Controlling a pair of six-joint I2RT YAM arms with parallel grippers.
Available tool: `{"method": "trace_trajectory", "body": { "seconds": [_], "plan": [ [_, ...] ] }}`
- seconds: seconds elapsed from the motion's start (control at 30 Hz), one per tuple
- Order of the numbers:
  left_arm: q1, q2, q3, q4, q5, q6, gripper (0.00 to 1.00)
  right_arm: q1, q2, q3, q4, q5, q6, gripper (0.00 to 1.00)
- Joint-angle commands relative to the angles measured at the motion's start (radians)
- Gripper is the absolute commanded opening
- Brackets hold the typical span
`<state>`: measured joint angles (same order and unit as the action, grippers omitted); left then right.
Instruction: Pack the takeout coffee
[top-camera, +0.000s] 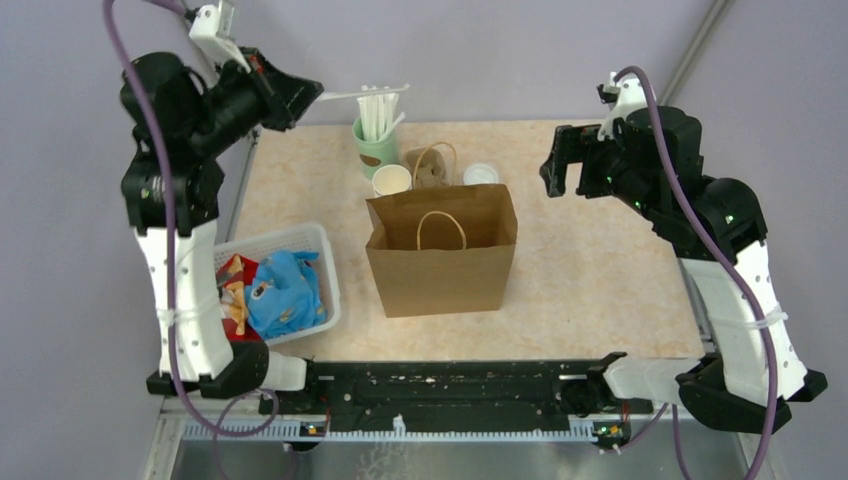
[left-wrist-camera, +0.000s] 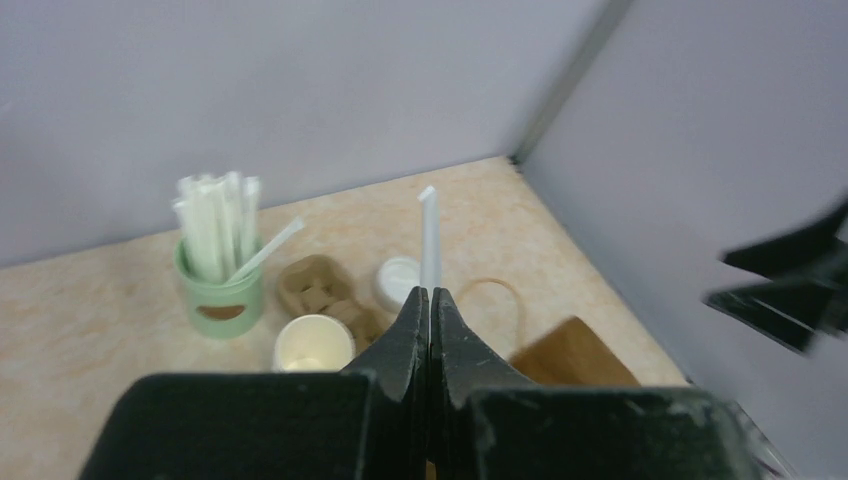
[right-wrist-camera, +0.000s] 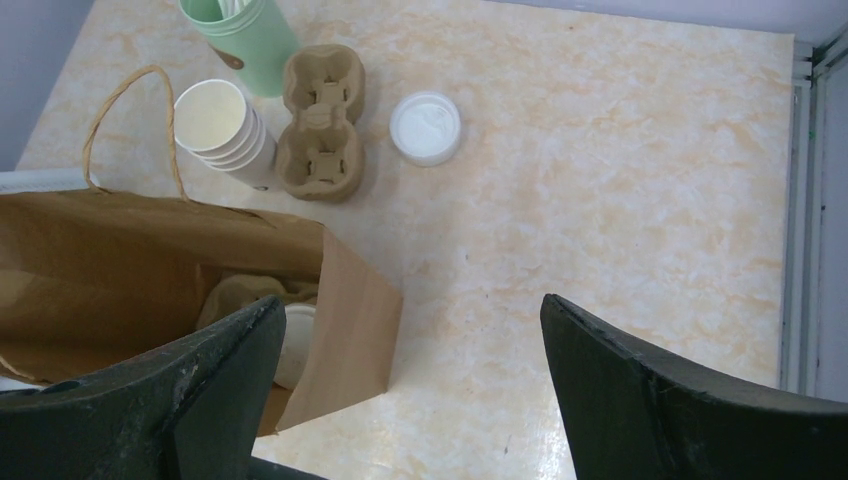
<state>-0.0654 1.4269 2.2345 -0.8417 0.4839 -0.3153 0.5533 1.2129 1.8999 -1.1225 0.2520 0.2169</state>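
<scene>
The left fingers (left-wrist-camera: 410, 335), raised at the far left, are pinching a white straw (left-wrist-camera: 429, 235). The right fingers (right-wrist-camera: 215, 375) are hovering spread over the brown bag (top-camera: 440, 270). The takeout coffee (right-wrist-camera: 291, 343) appears to be sitting inside the bag already. Next, I judge, the straw needs carrying over the bag's mouth and dropping in.

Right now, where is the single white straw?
The straw is pinched in the left gripper, held in the air at the back left of the top view, its free end near the top of the green straw holder.

Brown bag (top-camera: 440, 255), mint-green holder (top-camera: 376, 150), white straw (left-wrist-camera: 429, 240), black left hand (left-wrist-camera: 430, 300), beige table (top-camera: 600, 260)
</scene>
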Motion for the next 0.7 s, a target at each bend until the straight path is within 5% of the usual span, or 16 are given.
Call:
{"method": "trace_trajectory", "body": {
  "seconds": [0.0, 0.23, 0.67],
  "plan": [
    [0.004, -0.125, -0.081, 0.056, 0.384, -0.065, 0.0, -0.009, -0.036, 0.028, 0.003, -0.012, 0.005, 0.97],
    [-0.027, -0.276, -0.434, 0.152, 0.567, -0.136, 0.0, -0.009, -0.089, 0.001, 0.009, -0.017, 0.052, 0.97],
    [-0.179, -0.214, -0.654, 0.304, 0.42, -0.119, 0.0, -0.009, -0.24, -0.141, 0.029, -0.024, 0.17, 0.96]
  ]
}}
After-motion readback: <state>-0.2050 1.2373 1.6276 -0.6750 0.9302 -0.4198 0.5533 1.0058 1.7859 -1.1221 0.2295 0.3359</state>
